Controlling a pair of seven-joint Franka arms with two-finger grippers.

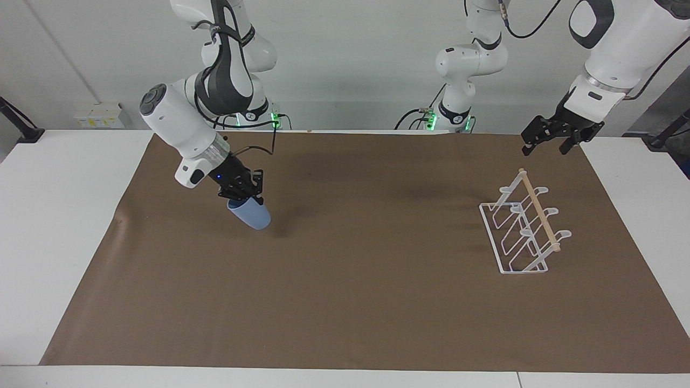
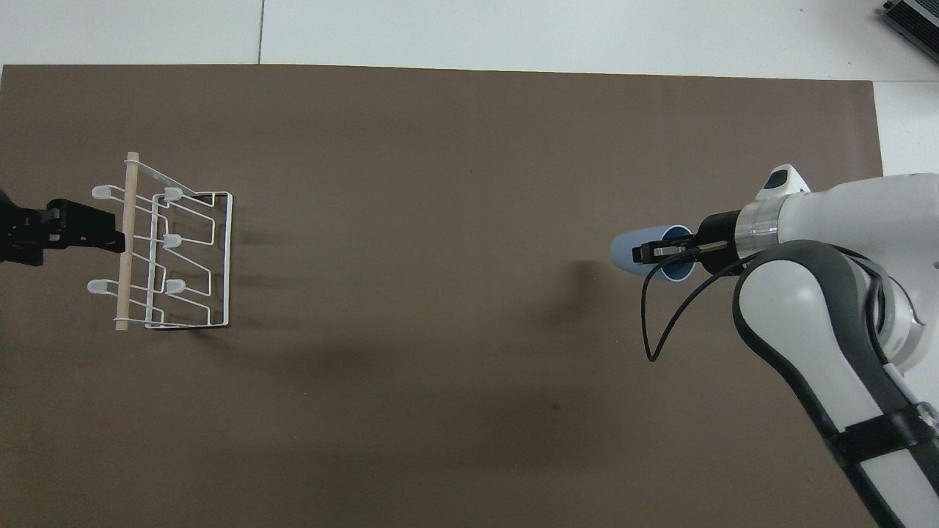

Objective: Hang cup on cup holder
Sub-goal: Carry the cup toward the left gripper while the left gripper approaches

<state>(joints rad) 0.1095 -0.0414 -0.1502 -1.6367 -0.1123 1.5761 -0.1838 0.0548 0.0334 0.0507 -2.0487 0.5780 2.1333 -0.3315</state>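
Observation:
The light-blue cup (image 1: 251, 214) hangs tilted in my right gripper (image 1: 242, 197), which is shut on its rim and holds it in the air over the brown mat at the right arm's end. In the overhead view the cup (image 2: 628, 254) lies sideways under the right gripper (image 2: 658, 251), its base pointing toward the left arm's end. The white wire cup holder (image 1: 525, 231) with its wooden dowel stands empty on the mat at the left arm's end, also in the overhead view (image 2: 172, 253). My left gripper (image 1: 545, 144) is open, in the air over the mat beside the holder (image 2: 108, 229).
A brown mat (image 1: 345, 280) covers most of the white table (image 1: 64, 226). A wide stretch of mat lies between the cup and the holder. A small dark speck (image 2: 555, 406) marks the mat.

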